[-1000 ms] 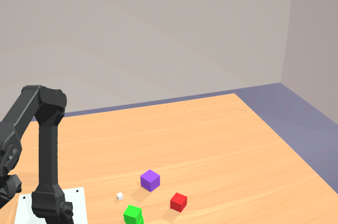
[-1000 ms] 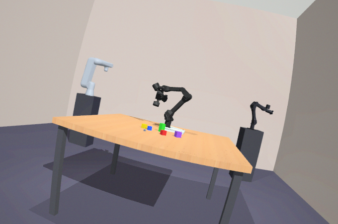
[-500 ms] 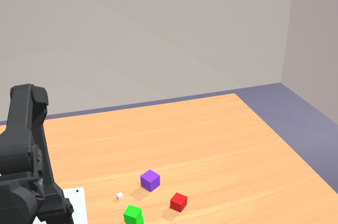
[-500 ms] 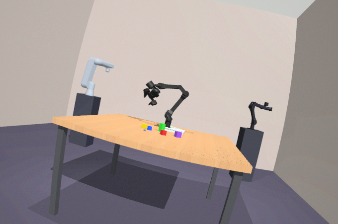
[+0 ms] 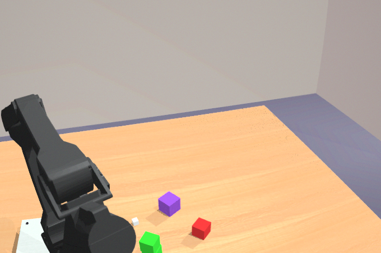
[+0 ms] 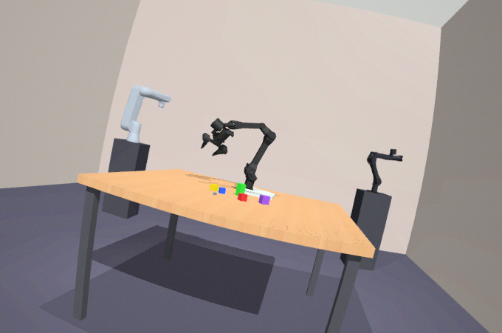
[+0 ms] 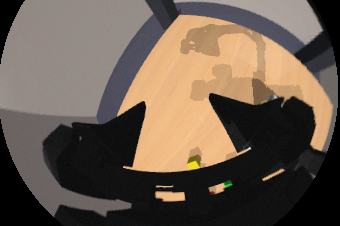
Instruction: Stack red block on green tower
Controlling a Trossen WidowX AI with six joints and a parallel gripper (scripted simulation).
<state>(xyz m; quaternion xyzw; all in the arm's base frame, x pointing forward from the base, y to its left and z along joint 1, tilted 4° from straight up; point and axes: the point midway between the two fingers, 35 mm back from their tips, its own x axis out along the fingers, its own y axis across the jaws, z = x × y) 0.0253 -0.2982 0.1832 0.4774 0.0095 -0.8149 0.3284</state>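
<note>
The red block [image 5: 201,228] [image 6: 242,197] sits on the table, apart from the green tower. The green tower [image 5: 149,241] [image 6: 240,189] stands upright near the arm's base. Its lower part is cut off by the bottom edge in the top view, and a sliver of it [image 7: 228,184] shows through the gripper body in the wrist view. My gripper [image 6: 207,150] [image 7: 177,100] is open and empty, high above the table, left of the tower in the exterior view. Its fingers do not show in the top view, where the arm's links stand left of the tower.
A purple block [image 5: 169,203] [image 6: 263,199] lies near the red one. A tiny white cube [image 5: 135,221] lies by the tower. A yellow block [image 6: 214,187] [image 7: 193,162] and a blue block [image 6: 222,190] lie left of the tower in the exterior view. The arm's base is on a white plate [image 5: 29,239].
</note>
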